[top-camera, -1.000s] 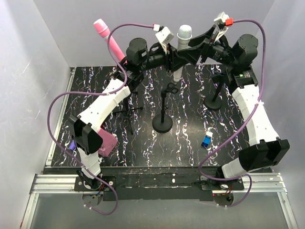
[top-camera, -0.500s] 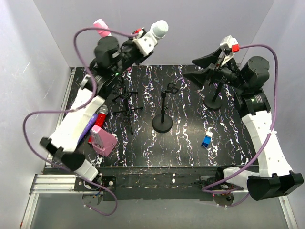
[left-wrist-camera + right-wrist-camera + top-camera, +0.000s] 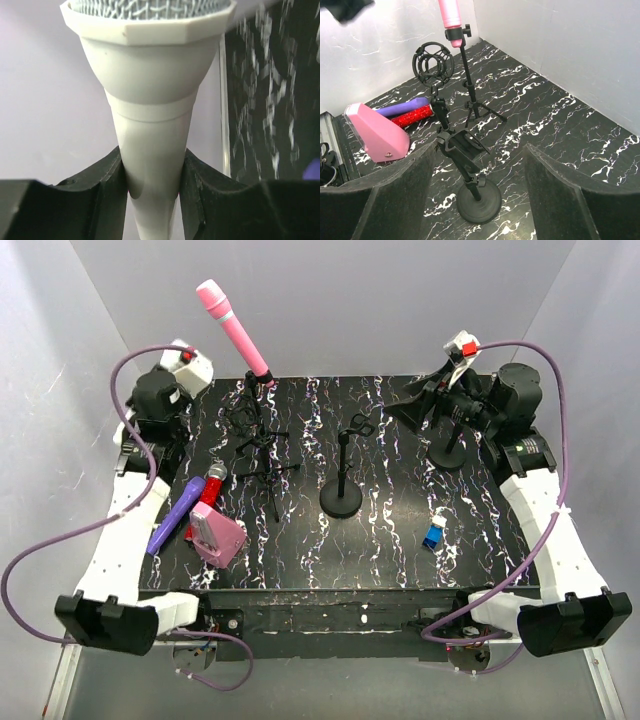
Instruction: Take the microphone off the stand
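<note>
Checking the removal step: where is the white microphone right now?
Left wrist view: the white microphone is clamped between the jaws of the left gripper, near the far-left corner of the table; the clip of the centre stand is empty.

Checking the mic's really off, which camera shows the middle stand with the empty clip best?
The right wrist view: the middle stand sits close, its clip plainly empty and its base visible. The top external view shows the stand whole but small. The left wrist view misses it.
</note>
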